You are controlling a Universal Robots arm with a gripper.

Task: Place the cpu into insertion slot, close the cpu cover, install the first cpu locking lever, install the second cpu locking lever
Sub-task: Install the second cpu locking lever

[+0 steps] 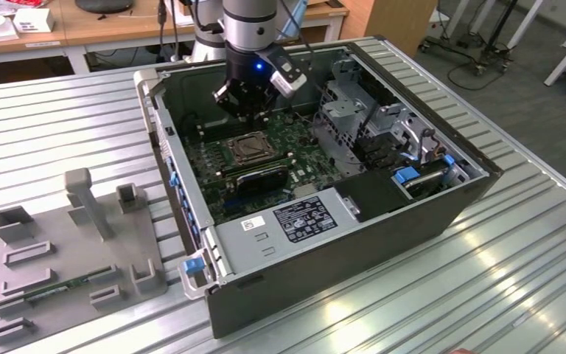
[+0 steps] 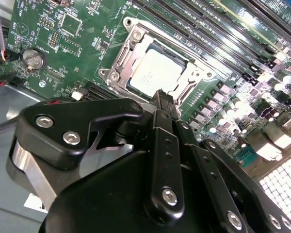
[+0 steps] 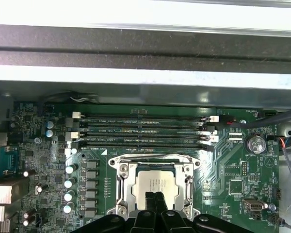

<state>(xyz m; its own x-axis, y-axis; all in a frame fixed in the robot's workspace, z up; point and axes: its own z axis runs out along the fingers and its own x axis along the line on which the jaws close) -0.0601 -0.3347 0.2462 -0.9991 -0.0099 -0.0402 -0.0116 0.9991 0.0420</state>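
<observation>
The arm comes straight down into the open computer case, wrist vertical, its black end effector [image 1: 247,110] pointing down. In both wrist views the fingertips [image 3: 155,199] are pressed together with no gap, holding nothing, poised over the motherboard.

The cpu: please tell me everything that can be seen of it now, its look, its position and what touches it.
The cpu is a small flat square chip with a pale silvery metal top carrying faint print. It lies flat inside the socket, level with the green board. A thin silver metal cover frame lies around its edges, leaving the top visible through the square window. In both wrist views the black pincer hangs just above one edge of the chip; whether it touches the chip cannot be told.
</observation>
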